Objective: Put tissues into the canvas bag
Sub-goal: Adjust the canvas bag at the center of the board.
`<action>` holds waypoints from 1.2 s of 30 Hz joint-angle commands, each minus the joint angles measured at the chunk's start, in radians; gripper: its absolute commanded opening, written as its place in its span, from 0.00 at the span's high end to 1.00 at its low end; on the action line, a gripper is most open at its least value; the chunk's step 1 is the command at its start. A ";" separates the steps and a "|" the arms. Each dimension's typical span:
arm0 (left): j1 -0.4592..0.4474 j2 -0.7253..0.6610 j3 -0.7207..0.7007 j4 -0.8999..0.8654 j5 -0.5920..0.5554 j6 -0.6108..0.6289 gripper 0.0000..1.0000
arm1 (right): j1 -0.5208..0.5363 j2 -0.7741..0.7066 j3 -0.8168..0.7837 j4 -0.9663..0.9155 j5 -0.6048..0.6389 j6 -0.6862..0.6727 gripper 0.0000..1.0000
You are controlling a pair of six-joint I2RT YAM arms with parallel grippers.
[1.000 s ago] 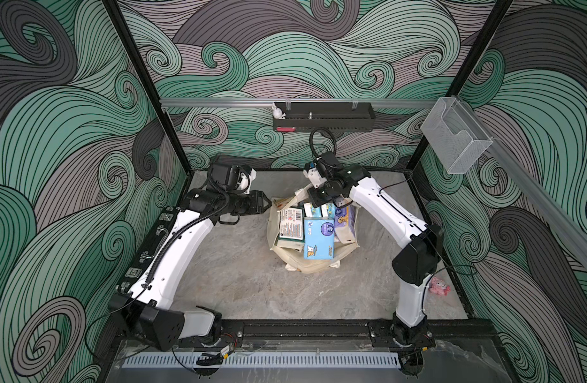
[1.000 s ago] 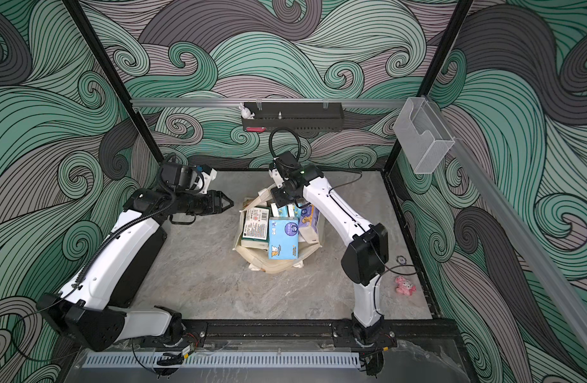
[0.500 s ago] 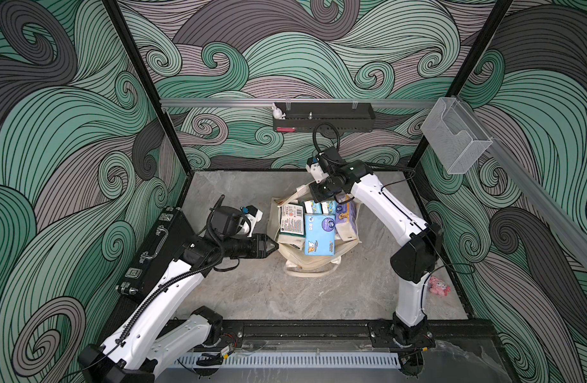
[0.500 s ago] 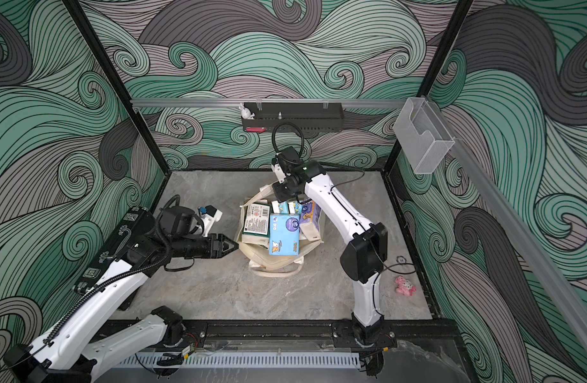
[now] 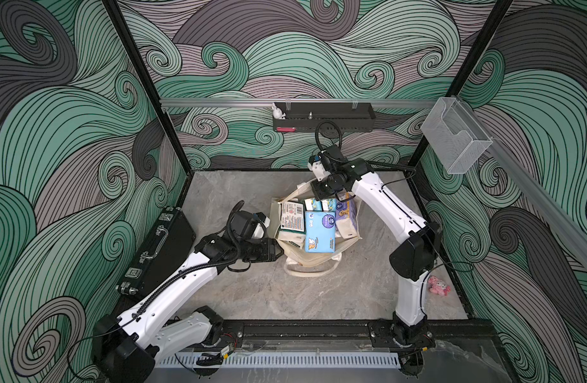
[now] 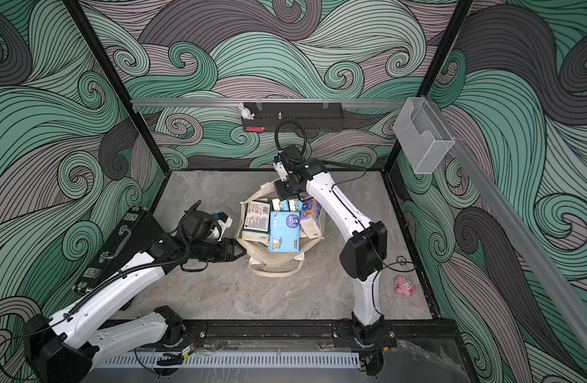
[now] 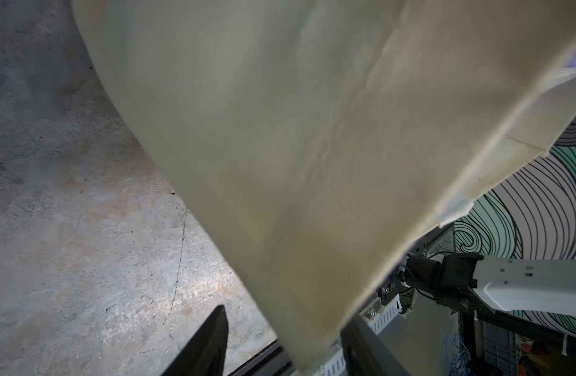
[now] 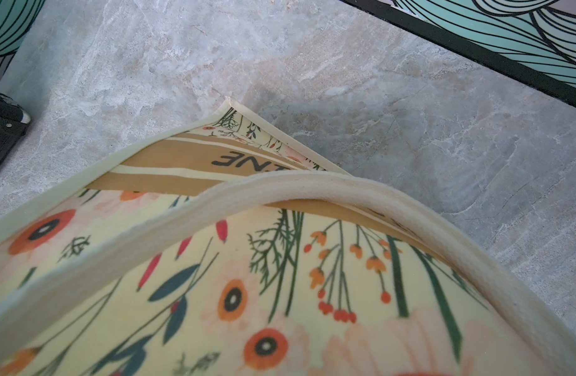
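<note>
The canvas bag (image 5: 307, 262) sits mid-frame on the worktop (image 5: 252, 298), stuffed with tissues (image 5: 319, 232), with the right tool (image 5: 327, 198) pinched shut on its upper rim and the left tool (image 5: 279, 247) gaping around its left edge.

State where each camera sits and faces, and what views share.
Top views: high in front, looking down on both arms, the canvas bag and tissues.
Left wrist: low beside the bag's plain side, facing the right arm; own fingers show.
Right wrist: over the bag's flowered side and handle; own fingers unseen.
Shared: the bag in all.
</note>
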 commanded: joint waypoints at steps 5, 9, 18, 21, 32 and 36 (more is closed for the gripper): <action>-0.010 0.085 0.109 0.012 -0.067 0.004 0.64 | -0.015 -0.005 0.014 -0.007 0.001 -0.004 1.00; -0.011 0.108 0.124 0.029 -0.072 0.000 0.91 | -0.014 -0.013 0.007 -0.007 0.000 -0.005 1.00; -0.012 0.085 0.203 0.015 -0.063 -0.017 1.00 | -0.014 -0.117 -0.036 -0.003 -0.024 0.007 0.98; -0.013 0.072 0.227 0.035 -0.058 -0.047 1.00 | -0.015 -0.192 -0.072 0.002 -0.051 0.020 0.75; -0.007 0.097 0.366 0.063 -0.122 -0.111 1.00 | -0.038 -0.688 -0.529 0.104 0.032 0.231 0.28; 0.000 0.156 0.463 0.038 -0.139 -0.118 1.00 | -0.039 -0.851 -0.662 0.083 0.100 0.253 0.28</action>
